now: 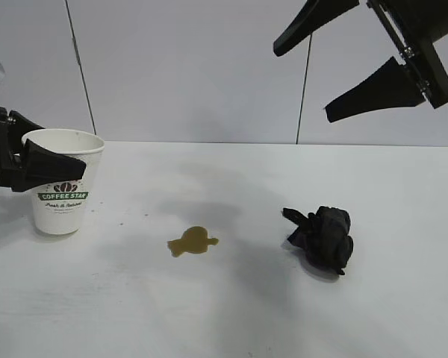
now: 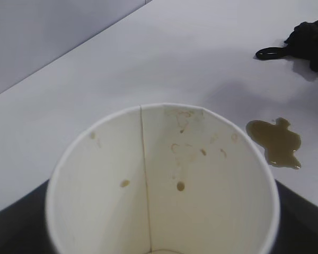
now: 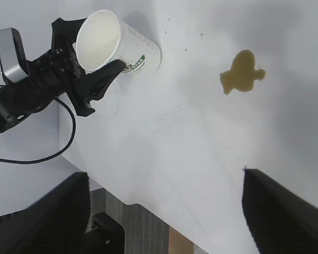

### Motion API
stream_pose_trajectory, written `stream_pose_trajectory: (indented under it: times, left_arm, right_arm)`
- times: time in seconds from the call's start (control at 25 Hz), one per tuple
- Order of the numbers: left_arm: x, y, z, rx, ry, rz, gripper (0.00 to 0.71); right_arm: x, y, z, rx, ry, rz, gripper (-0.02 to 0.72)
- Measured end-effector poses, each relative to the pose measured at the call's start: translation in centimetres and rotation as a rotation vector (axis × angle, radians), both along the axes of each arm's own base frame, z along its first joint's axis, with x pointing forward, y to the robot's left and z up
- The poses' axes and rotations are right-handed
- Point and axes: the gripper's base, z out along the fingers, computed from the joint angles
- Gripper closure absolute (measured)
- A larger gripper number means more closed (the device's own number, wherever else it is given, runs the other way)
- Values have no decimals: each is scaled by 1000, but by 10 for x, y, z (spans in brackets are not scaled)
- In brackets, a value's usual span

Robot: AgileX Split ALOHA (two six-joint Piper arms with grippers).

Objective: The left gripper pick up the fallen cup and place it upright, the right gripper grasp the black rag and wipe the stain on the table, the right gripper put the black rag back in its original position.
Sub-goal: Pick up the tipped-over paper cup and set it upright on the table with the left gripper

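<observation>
Exterior view: upright cup (image 1: pixel 63 181) sits between the loosened left gripper (image 1: pixel 37 165) fingers; right gripper (image 1: pixel 336 71) hangs spread above.

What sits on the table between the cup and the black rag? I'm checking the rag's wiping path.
Only the stain lies between the cup and the black rag; otherwise bare table, per the exterior view.

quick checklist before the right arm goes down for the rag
1. cup upright on the table: ok
2. left gripper clear of cup: not ok, fingers flank the rim
3. right gripper open: ok, high above the table
4. black rag unobstructed: ok
5. stain unwiped, between cup and rag: ok
6. cup empty: looks so, only a few brown drops show inside
</observation>
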Motion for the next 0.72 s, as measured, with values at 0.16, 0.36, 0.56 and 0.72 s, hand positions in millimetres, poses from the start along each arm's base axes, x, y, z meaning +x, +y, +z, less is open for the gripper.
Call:
stream_pose_trajectory:
  times: [0.16,0.36,0.56,0.72]
  left_arm:
    - [0,0,-1,-13,32,14,77]
    - [-5,1,-7,31,105,-11,77]
    - [-9,1,-8,47,145,-31,76]
    - [-11,3,-3,108,158,-33,74]
  right_arm:
    - [0,0,0,0,0,0,160]
    - [0,0,0,0,0,0,160]
    - [0,0,0,0,0,0,160]
    - [0,0,0,0,0,0,160]
